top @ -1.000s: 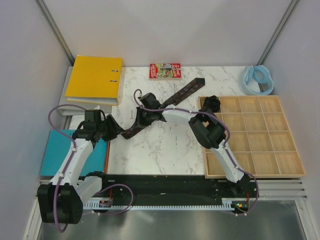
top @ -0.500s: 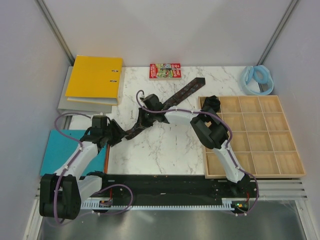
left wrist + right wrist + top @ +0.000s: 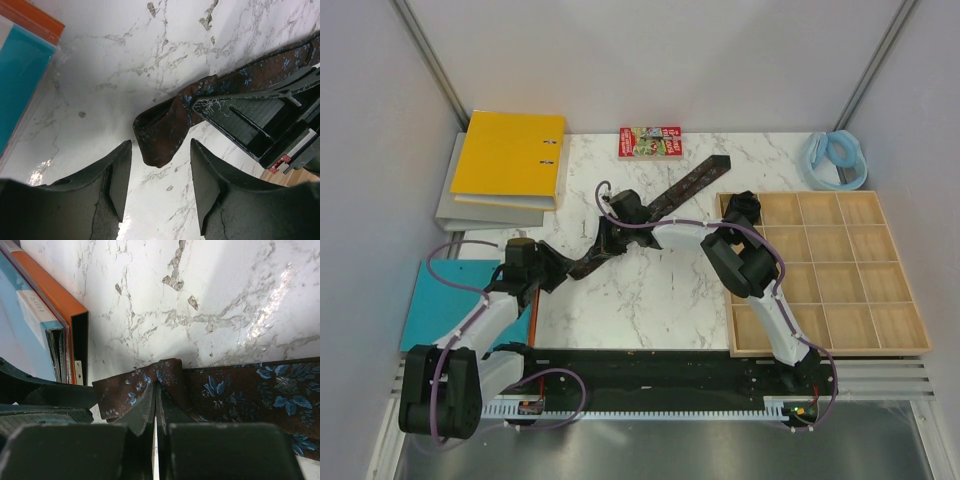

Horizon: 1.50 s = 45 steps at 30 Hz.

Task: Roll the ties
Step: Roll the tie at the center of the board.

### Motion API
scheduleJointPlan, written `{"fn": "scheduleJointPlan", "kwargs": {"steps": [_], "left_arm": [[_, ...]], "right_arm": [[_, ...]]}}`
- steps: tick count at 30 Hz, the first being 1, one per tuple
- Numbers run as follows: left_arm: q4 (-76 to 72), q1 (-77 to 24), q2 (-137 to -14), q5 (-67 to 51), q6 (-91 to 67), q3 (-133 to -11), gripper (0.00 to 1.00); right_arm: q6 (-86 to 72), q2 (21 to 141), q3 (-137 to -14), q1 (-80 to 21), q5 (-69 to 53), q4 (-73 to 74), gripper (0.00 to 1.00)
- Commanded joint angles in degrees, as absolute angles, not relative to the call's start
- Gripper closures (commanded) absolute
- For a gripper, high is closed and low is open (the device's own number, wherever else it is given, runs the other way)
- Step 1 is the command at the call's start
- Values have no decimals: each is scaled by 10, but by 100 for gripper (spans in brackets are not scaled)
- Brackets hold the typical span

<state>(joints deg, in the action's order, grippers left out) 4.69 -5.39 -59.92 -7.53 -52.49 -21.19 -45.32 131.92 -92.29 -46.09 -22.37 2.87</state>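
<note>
A dark brown tie (image 3: 672,195) with small blue flowers lies slantwise on the marble table, its wide pointed end at the far right. My right gripper (image 3: 603,243) is shut on a raised fold of the tie (image 3: 235,387) near its narrow end, and its fingertips (image 3: 157,390) pinch the fabric. My left gripper (image 3: 553,270) is open and empty. Its fingers (image 3: 120,170) stand either side of the tie's narrow tip (image 3: 160,132) just short of it. A dark lump like a rolled tie (image 3: 745,207) sits in the wooden tray's far left compartment.
A wooden compartment tray (image 3: 840,280) fills the right side. A yellow binder (image 3: 510,160) on a grey folder lies far left, and a teal book (image 3: 435,300) with an orange-edged one lies near left. A red booklet (image 3: 650,141) and a pale blue band (image 3: 835,160) lie at the back.
My left gripper has moved down towards the tie's narrow tip. My right gripper has shifted slightly while still holding the tie.
</note>
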Motion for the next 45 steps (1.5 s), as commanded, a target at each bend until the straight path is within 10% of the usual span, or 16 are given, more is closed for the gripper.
{"fn": "scheduleJointPlan", "kwargs": {"steps": [1,13,22,31,45], "left_arm": [[2,-57,-623,-52,-560,-208,44],[-38,-83,-689,-34,-584,-214,53],[23,-105,-719,-41,-567,-259,98],[261,-104,-610,-62,-468,-353,98],[361,-104,-541,-87,-437,-365,98]], "right_arm": [[-446,1318,-898,-461,-209,59,98],[-449,1321,-888,-461,-211,49,98],[-449,1312,-875,-461,-214,51,98],[-460,1249,-903,-461,-211,89,80],[-473,1218,-885,-478,-188,93,80]]}}
